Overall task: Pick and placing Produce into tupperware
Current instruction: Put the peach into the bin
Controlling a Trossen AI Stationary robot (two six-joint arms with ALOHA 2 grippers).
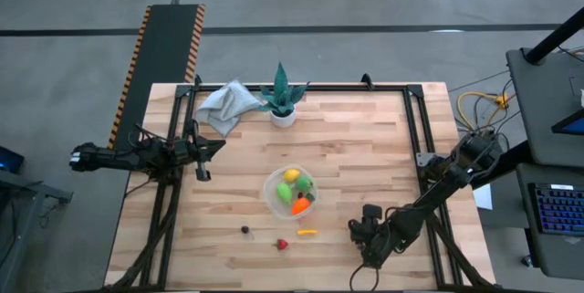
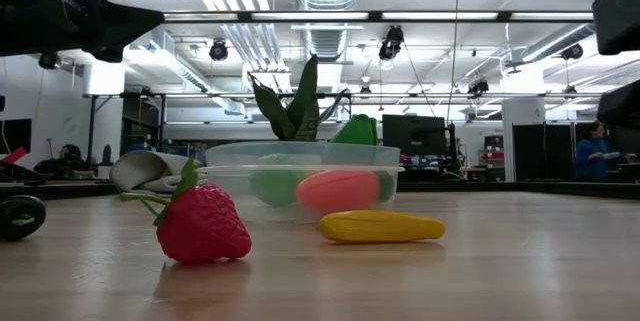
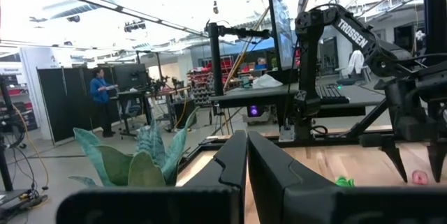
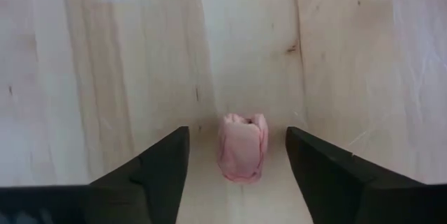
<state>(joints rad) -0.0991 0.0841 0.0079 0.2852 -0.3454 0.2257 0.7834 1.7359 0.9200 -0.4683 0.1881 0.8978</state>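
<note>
From left to right across the table (image 1: 365,138), taking the tupperware (image 1: 274,197) as our landmark, we first find the left tool (image 1: 206,159) hovering well to the left of it, above the table's left edge. Its wrist view shows its two fingers (image 3: 234,165) pressed together, clenched on nothing. Beyond it, toward the far edge, a grey cloth (image 1: 224,104) lies just beside the teal plant (image 1: 282,94) in its white pot, both well behind the tupperware.

The tupperware stands near the table's middle and holds a yellow lemon (image 1: 290,175), green pieces (image 1: 286,193) and an orange carrot (image 1: 300,205). In front of it, loose on the wood, we see a small dark bit (image 1: 245,230) to the left, then a red strawberry (image 1: 282,244), then a small yellow-orange piece (image 1: 307,233) nearest the container. From table height the strawberry (image 2: 203,224) and the yellow piece (image 2: 381,226) lie in front of the clear bowl (image 2: 300,157).

To the right of the tupperware and nearer the front edge, the right tool (image 1: 360,229) hangs low. Its wrist view shows its jaws standing apart on either side of a pale pink piece (image 4: 242,146) lying on the wood, with a gap on each side, so nothing is grasped.
</note>
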